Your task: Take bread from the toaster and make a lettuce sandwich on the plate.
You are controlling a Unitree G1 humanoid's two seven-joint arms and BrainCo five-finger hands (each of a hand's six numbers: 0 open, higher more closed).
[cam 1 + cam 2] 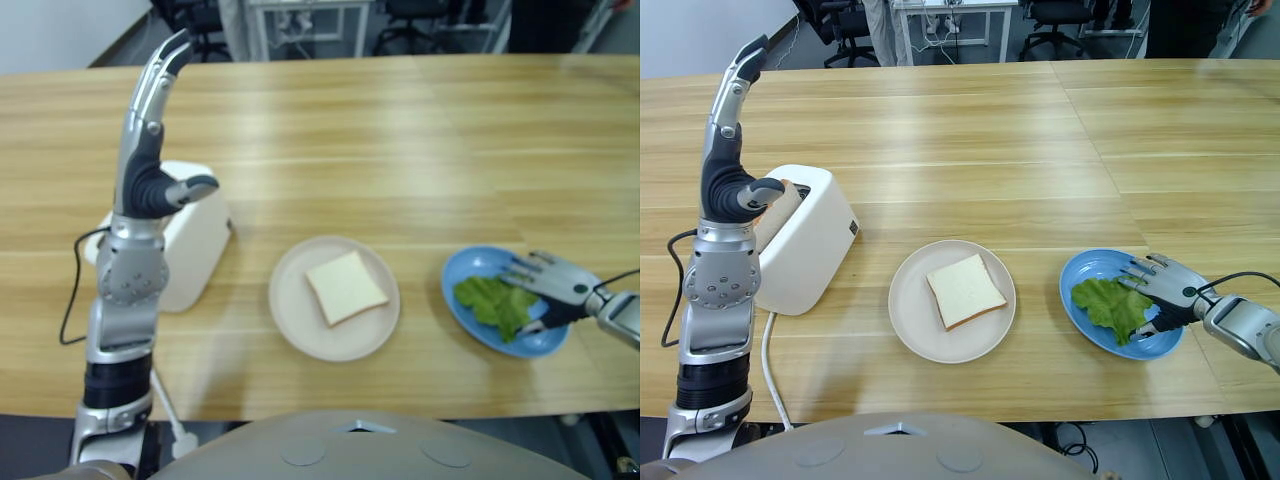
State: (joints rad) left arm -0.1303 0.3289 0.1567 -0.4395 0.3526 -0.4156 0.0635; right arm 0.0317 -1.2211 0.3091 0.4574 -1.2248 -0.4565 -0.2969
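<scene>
Since a bread slice already lay on the plate, the right robot hand rested open-fingered on the lettuce, likely the next layer, while the left robot hand stood empty, uncurled, above the toaster.

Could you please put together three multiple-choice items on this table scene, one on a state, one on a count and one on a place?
1. The left hand is: A clenched in a fist; B raised open, holding nothing; C hanging low.
2. Slices of bread on the cream plate: A one; B two; C three.
3. The lettuce lies: A on the bread; B in the left hand; C on the blue plate.
Answers: 1 B, it stands upright and empty; 2 A, a single slice lies there; 3 C, the leaves rest there, partly under the right hand.
</scene>
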